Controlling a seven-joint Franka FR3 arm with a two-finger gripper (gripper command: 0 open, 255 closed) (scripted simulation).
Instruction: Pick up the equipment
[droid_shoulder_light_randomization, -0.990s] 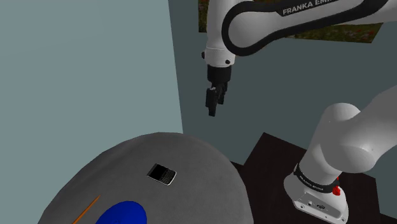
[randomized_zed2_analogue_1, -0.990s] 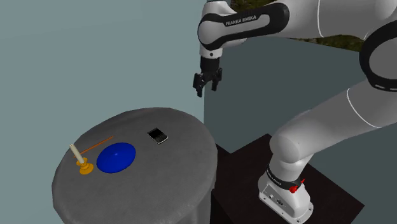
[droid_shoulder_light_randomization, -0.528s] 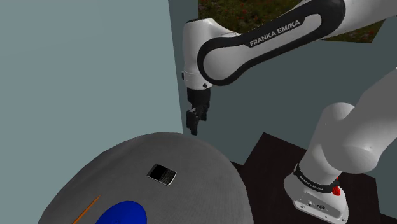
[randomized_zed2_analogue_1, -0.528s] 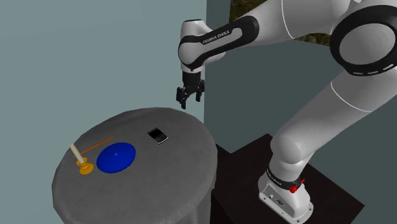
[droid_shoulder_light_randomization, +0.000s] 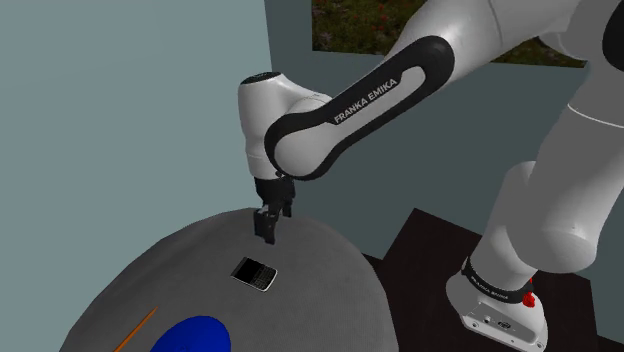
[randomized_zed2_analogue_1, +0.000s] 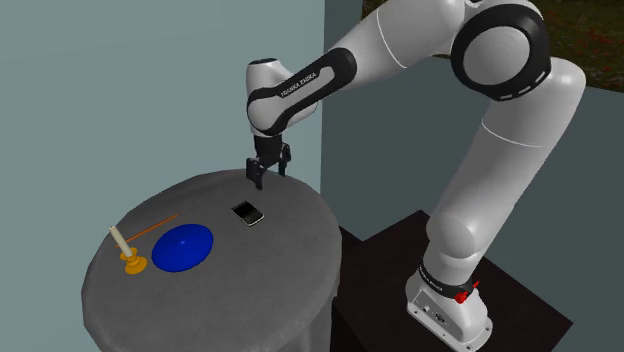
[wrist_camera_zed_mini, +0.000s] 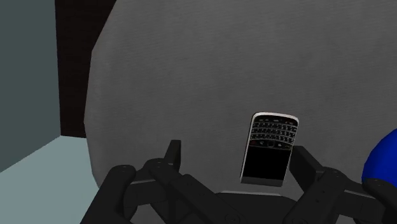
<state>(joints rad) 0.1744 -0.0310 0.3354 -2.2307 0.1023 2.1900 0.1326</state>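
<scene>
The black claw (droid_shoulder_light_randomization: 268, 228), fingers spread and holding nothing, hovers low over the round grey worktop (droid_shoulder_light_randomization: 325, 265), close to its edge by the blue-grey wall (droid_shoulder_light_randomization: 130, 110). The equipment, a small black phone (droid_shoulder_light_randomization: 254, 272) with a keypad and dark screen, lies flat on the worktop just inward from that same edge, near the fingertips and untouched. Toward the opposite edge sit a blue plate (randomized_zed2_analogue_1: 184, 247), a thin orange stick (randomized_zed2_analogue_1: 152, 227) and a candle in an orange holder (randomized_zed2_analogue_1: 128, 255).
</scene>
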